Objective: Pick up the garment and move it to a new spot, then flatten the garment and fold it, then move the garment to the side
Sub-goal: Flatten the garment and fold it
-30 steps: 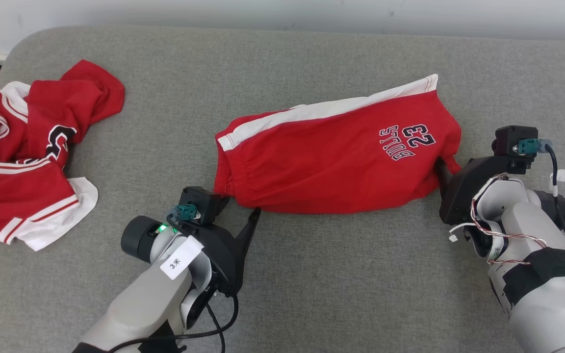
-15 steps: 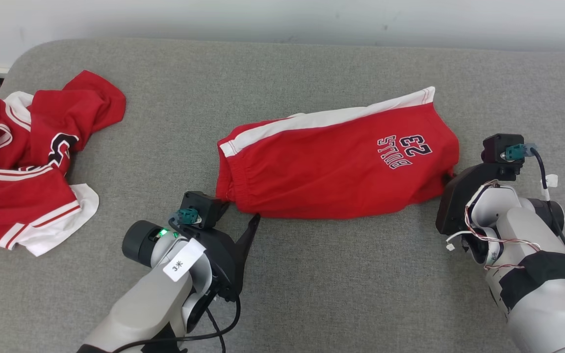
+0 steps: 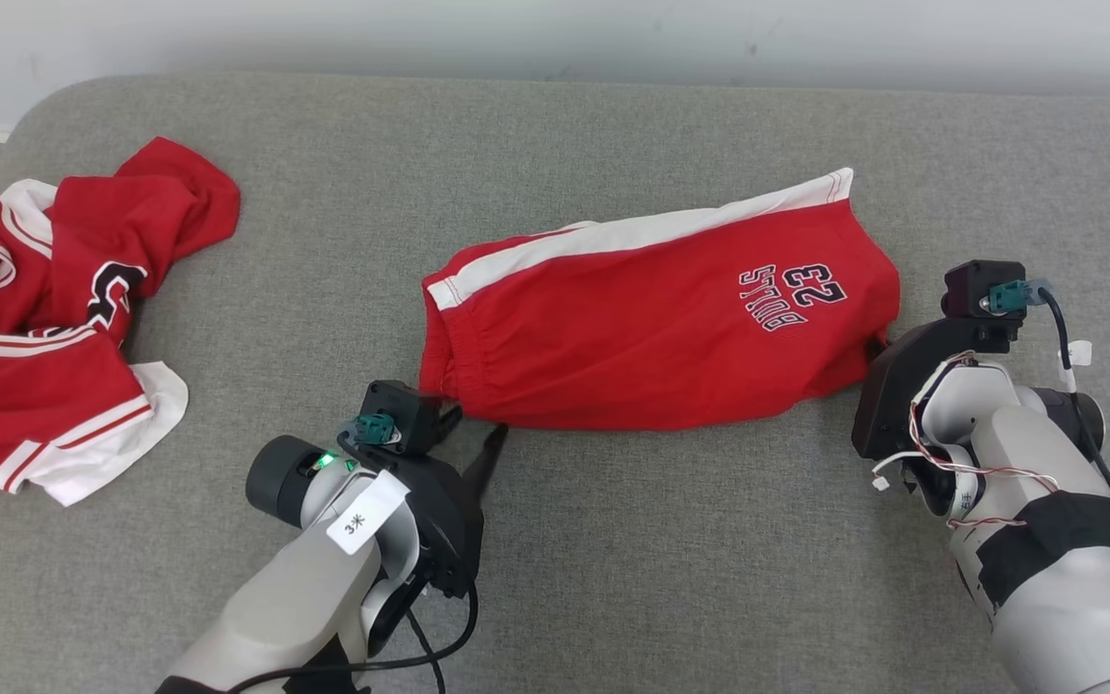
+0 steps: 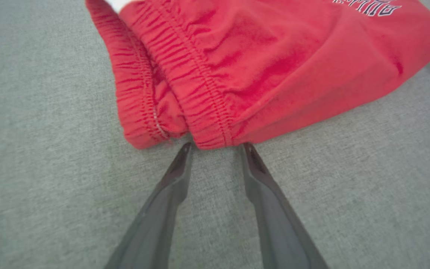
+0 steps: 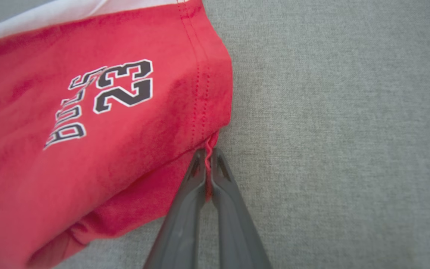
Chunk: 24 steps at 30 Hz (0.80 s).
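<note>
The garment is a pair of red shorts with a white side stripe and a "BULLS 23" print, lying folded lengthwise on the grey surface. My left gripper sits at its near waistband corner. In the left wrist view that gripper stands open, its tips straddling the bunched waistband and just touching the cloth. My right gripper is shut on a thin fold of the garment's hem at the leg end. In the head view its fingers are hidden behind its dark housing.
A crumpled red and white jersey lies at the far left of the grey padded surface. The surface's rounded back corner meets a pale wall. Open grey fabric stretches in front of the garment between my two arms.
My right gripper has shut on the hem at the leg end. The left gripper's fingers have drawn somewhat closer together at the waistband. The camera shifted slightly.
</note>
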Tool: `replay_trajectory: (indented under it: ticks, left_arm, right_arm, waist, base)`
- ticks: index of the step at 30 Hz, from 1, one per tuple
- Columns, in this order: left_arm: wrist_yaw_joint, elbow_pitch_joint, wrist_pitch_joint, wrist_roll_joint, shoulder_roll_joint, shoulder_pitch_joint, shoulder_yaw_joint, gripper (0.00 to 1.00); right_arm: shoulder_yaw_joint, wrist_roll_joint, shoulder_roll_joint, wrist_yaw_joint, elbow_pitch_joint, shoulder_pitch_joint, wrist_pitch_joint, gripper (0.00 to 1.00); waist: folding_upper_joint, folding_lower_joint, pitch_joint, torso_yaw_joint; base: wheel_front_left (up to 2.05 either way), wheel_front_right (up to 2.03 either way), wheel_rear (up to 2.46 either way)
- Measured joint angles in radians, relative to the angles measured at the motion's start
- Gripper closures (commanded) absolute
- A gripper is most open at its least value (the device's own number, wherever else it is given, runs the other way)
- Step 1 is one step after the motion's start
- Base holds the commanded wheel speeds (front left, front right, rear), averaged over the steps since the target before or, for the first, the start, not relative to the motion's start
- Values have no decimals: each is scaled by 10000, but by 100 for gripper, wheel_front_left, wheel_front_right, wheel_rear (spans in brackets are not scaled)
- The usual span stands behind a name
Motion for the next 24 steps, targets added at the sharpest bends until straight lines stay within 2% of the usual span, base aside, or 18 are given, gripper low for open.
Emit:
replay_trajectory:
  ticks: [1, 2, 3, 13, 14, 15, 16, 24]
  left_arm:
    - [-33, 36, 0, 6, 0, -21, -12, 65]
    - [-33, 82, -2, 17, -2, -56, -21, 85]
    - [-35, 125, -13, 17, -2, -105, -36, 98]
    - [-123, 336, -165, 90, -6, -185, -127, 100]
    - [-128, 357, -167, 92, -2, -185, -178, 61]
    - [-130, 362, -201, 125, -2, -185, -222, 8]
    - [-132, 362, -263, 173, -2, -186, -251, 0]
    - [-395, 257, -608, 443, 75, -263, -499, 0]
  right_arm:
    - [0, 0, 10, -21, 0, -3, 0, 100]
    - [0, 0, 19, -25, 2, -8, 0, 100]
    - [0, 0, 23, -25, 6, -15, 0, 100]
    - [-13, 12, 31, -25, 73, -77, -2, 100]
    - [-19, 12, 27, -25, 84, -81, -2, 100]
    - [-25, 13, 23, -25, 94, -84, -2, 100]
    - [-31, 13, 19, -25, 105, -86, -2, 100]
    - [-54, 13, -31, -69, 211, -92, -12, 100]
  waist:
    - [0, 0, 2, -6]
    - [0, 0, 4, -13]
    - [0, 0, 7, -19]
    - [0, 0, 19, -67]
    - [0, 0, 18, -66]
    - [0, 0, 16, -64]
    - [0, 0, 13, -59]
    - [0, 0, -30, 35]
  base:
    - [0, 0, 0]
    - [0, 0, 0]
    - [0, 0, 0]
    - [0, 0, 0]
    - [0, 0, 0]
    - [0, 0, 0]
    - [0, 0, 0]
    - [0, 0, 0]
